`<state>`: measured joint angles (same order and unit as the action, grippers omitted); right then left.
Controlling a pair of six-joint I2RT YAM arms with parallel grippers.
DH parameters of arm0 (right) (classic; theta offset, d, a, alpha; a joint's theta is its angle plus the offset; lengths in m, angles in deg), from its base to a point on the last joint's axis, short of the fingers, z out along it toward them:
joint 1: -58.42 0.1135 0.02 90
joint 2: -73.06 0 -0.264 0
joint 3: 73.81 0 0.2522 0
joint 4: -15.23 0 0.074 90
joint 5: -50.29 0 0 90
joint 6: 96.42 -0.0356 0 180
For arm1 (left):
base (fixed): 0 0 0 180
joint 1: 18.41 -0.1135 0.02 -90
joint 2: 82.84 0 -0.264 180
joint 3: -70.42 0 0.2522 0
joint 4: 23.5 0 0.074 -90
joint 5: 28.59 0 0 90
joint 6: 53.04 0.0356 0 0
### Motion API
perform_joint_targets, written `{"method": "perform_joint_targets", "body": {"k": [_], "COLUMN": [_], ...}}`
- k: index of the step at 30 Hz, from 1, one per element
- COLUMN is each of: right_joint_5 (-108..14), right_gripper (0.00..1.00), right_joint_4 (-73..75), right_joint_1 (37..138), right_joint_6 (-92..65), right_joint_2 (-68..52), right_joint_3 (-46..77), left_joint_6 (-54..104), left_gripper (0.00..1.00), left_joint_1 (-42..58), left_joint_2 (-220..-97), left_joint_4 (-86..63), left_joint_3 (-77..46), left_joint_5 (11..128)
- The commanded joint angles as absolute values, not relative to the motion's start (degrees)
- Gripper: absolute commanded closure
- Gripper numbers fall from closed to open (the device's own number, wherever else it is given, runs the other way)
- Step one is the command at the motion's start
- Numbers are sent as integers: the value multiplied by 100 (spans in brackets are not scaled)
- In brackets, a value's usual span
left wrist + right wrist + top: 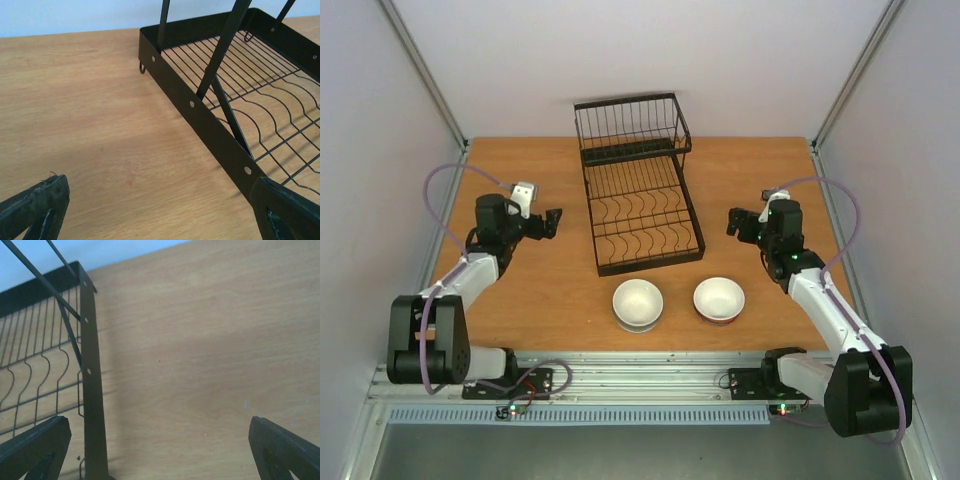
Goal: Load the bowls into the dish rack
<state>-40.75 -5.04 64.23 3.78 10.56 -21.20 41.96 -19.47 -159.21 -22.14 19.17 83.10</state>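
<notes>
Two bowls visible from the top camera, both upright on the table (550, 290) near its front edge, just in front of the dish rack (642, 215): a cream bowl (638, 303) on the left and a dark red bowl (719, 298) on the right, side by side but not touching, white insides both. I see nothing in the rack; it sits mid-table, long axis running away from me, with the taller basket section at the far end and the curved divider rows nearer. My left gripper (553, 222) hangs off the rack's left side, clear of it, pointing toward it; the left wrist view shows both fingertips (35, 207) spread wide to the frame corners, nothing between them, the rack's black side rail running diagonally ahead over bare wood. My right gripper (734, 221) mirrors that on the rack's right side, near its front right corner, not touching. The right wrist view has its fingertips (285, 447) equally wide apart, empty, with the rack's side rail and wavy wires at the left of the frame and plain tabletop between the fingers. Both grippers are well behind the bowls; neither bowl shows in either wrist view. Purple cable loops arch off each arm.
</notes>
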Motion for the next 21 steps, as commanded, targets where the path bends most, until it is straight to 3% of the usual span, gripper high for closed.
{"method": "perform_joint_targets", "body": {"k": [1, 10, 21], "right_joint_5": [-3556, -3364, -5016], "right_gripper": [1, 1, 1], "right_joint_4": [-900, -1874, -1796], "right_joint_1": [6586, 6598, 6773], "right_joint_6": [207, -243, -164], "right_joint_2": [896, 586, 1018], "right_joint_3": [-1878, -1350, -1853], "left_joint_6": [4306, 4618, 4722], "left_gripper": [1, 1, 1], "left_joint_1": [-1973, -1973, -1977], "left_joint_2": [-16027, -15507, -15299], "left_joint_4": [-2351, -2786, -2507], "left_joint_3": [1948, 2352, 2308], "left_joint_5": [8473, 8556, 8857]}}
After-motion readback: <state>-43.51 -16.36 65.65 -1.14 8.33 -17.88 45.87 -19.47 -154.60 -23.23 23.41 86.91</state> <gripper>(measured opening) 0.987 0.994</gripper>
